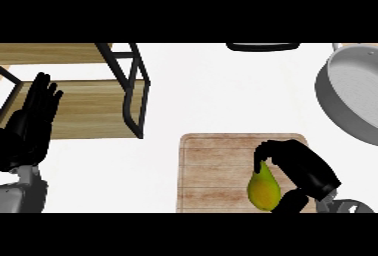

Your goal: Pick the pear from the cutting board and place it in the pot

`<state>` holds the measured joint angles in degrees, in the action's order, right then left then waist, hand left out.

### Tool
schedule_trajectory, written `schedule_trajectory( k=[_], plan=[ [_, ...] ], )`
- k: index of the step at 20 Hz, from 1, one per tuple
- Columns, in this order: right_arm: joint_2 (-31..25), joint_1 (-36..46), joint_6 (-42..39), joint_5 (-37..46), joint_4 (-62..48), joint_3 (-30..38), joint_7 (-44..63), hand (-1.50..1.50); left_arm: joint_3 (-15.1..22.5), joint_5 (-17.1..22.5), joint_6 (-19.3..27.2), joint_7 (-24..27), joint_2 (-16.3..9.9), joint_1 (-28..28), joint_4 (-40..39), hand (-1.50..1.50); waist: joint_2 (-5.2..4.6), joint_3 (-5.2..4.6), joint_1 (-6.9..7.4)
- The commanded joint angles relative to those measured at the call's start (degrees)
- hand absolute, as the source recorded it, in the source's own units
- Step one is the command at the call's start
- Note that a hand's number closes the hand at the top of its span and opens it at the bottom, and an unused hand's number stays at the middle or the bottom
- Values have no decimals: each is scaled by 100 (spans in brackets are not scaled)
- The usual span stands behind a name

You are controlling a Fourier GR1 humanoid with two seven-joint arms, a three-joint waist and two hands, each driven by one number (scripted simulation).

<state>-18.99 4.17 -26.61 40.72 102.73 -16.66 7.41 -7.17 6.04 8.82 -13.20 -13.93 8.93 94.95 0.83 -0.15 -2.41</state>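
Observation:
A yellow-green pear (pixel 263 190) lies on the wooden cutting board (pixel 214 170) near the board's lower right part. My right hand (pixel 304 167) is curled over it, fingers at the stem end and thumb at the bottom, so it is shut on the pear. The grey pot (pixel 347 102) stands at the right edge, only partly in view, well above the board. My left hand (pixel 33 117) rests open at the left edge, fingers up.
A wooden shelf rack with a black metal frame (pixel 136 85) stands at the upper left, beside the left hand. A dark object (pixel 262 46) is cut off at the top edge. White counter (pixel 221 90) lies between board and pot.

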Motion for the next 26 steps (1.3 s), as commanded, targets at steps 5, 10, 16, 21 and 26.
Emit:
schedule_trajectory(
  k=[5, 10, 16, 21, 26],
  plan=[
    [624, -724, 1054, -213, 2286, 1034, 950, 150, -29, 15, -103, 206, 5, -94, -84, 0, -27, 8, -10],
    [506, -431, 1253, -384, 3017, 2151, 1326, 150, 34, 3, -38, -220, -33, 163, 168, 0, -59, 16, 137],
    [94, -70, 1166, -1155, 2646, 3650, 1307, 150, 57, -37, -66, -146, 64, 169, 88, 0, -80, 17, 220],
    [-325, 19, 892, -2217, 1788, 4784, 855, 150, 28, 19, -143, -201, 86, 42, 233, 0, -76, 18, 218],
    [-956, 976, 1011, -2218, 43, 5022, 437, 150, 99, -173, -55, -39, 198, 393, -184, 0, -97, 18, 259]
  ],
)
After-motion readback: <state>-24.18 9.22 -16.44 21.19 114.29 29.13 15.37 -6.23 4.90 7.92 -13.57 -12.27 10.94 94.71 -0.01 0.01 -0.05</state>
